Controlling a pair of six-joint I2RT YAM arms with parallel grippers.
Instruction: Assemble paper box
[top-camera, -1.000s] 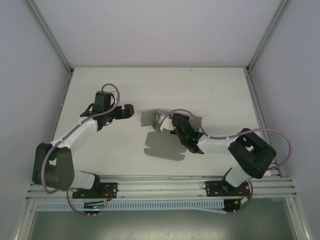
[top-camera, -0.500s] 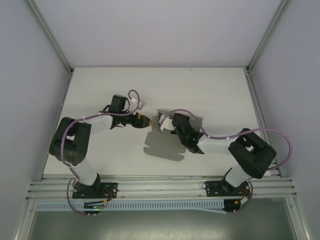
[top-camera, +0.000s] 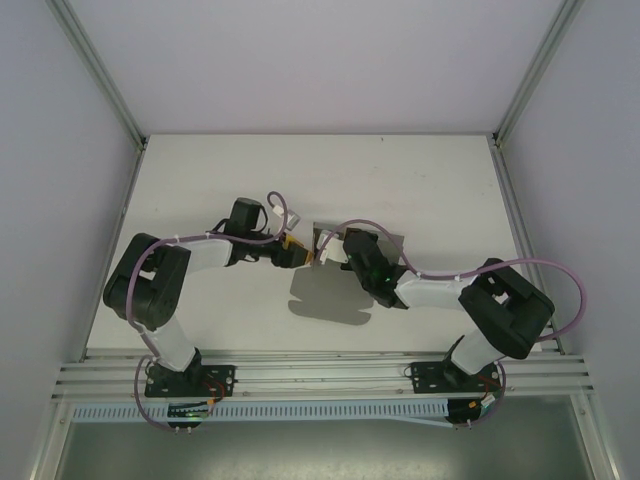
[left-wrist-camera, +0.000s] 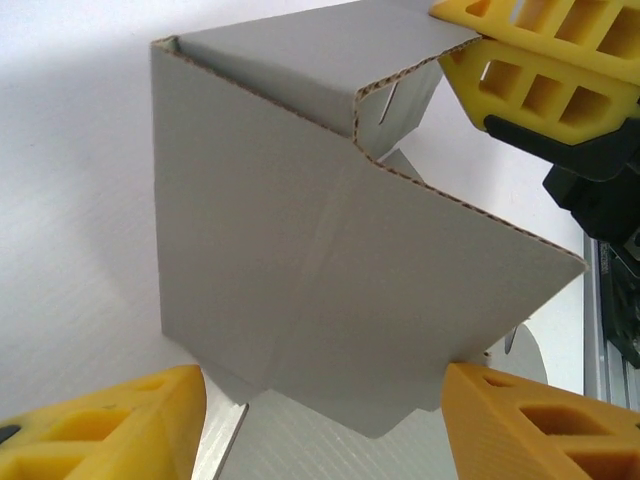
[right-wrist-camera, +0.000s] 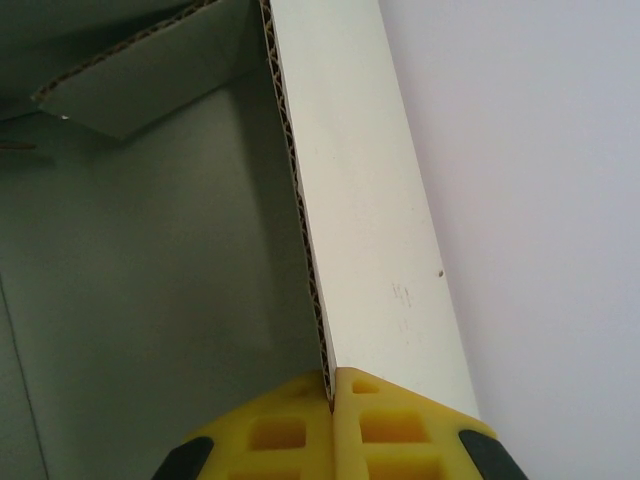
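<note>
Right gripper (right-wrist-camera: 331, 395) is clamped tight on an upright wall of the paper box (top-camera: 335, 292); in its wrist view that wall's edge runs 12 to 6, straight out of the pinch; that's my anchor.

The box sits mid-table (top-camera: 440, 180), partly folded; one panel lies flat, and the raised panels stand at its 11 o'clock corner.

Left gripper (top-camera: 296, 255) is up against that corner; from it the box lies at 3 o'clock, and the right gripper is just beyond on the same line; both arms meet at the one corner, the left nearer the loose flaps.

On the left wrist view the jaws are part spread; one yellow finger (left-wrist-camera: 110, 430) is at 7 o'clock and the other at 5, with the folded corner panels between them; I can't tell whether the pads are pressing the card or only flanking it.

My read: the next move is a push toward 3 o'clock, folding that end flap in against the held wall; the risk is the card buckling off its crease.
</note>
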